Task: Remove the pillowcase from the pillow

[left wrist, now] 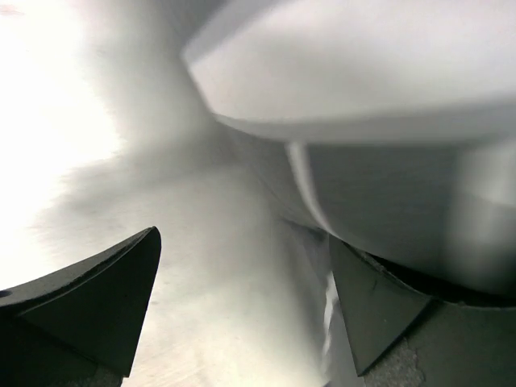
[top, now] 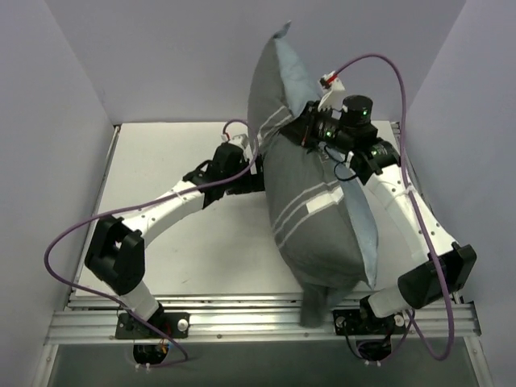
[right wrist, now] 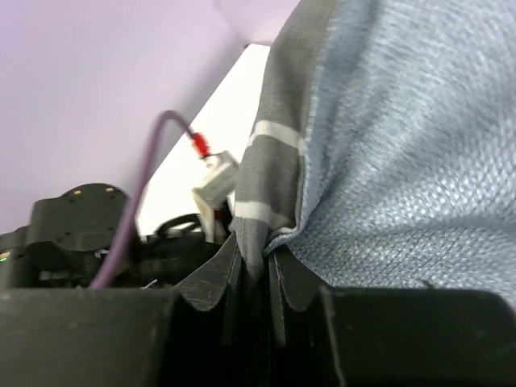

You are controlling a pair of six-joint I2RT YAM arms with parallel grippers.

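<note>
My right jaws are pinched shut on a gathered fold of the pillowcase (top: 310,218), up near its far end. The stuffed bundle stands on edge across the right half of the table (top: 201,242), its near end drooping over the front rail. The pillow is hidden inside, and I see no white filling anywhere. My left jaws stand wide, holding nothing, low beside the bundle's left flank, their fingers (left wrist: 105,306) framing blurred cloth close up.

I judge the step in hand to be lifting the sack so the pillow can slide out. To do it well, the pinch should hold cloth alone, not the pillow beneath, and I cannot tell that from here. The left jaws should catch the plump body or the open hem, which I can't locate, then pull against the right.

The cloth is thin, dark grey with white stripes (top: 305,211) on one face and pale blue-grey with a nubby weave (right wrist: 403,145) on the other. It puckers into sharp pleats at the pinch. The filled shape is fat and rounded, tapering to a limp peak above the pinch
</note>
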